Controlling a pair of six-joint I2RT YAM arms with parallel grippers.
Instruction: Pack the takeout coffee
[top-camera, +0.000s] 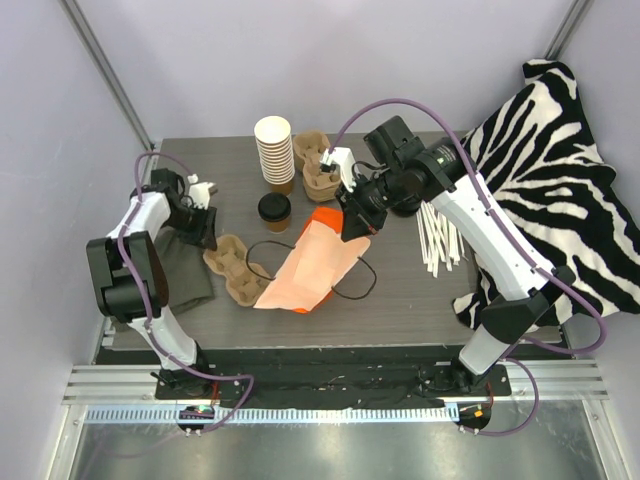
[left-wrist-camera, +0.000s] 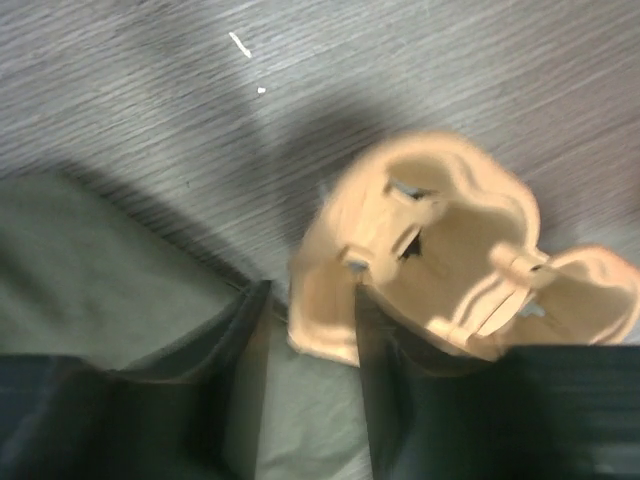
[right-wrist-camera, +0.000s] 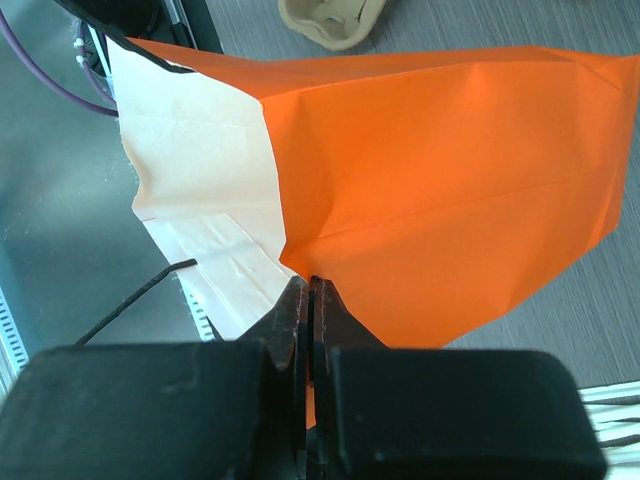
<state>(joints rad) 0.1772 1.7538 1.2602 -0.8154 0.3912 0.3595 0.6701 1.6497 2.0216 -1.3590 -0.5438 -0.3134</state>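
Two right fingers (right-wrist-camera: 290, 318) pinch an edge of the orange bag (right-wrist-camera: 430, 180).

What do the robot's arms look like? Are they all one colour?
No, two colours. The left arm and the right arm both have smooth white tube parts joined by chunky black joints. A purple cable loops along each one. The fingers at the ends are flat and black and narrow to a thin tip. I can't see any writing on them.
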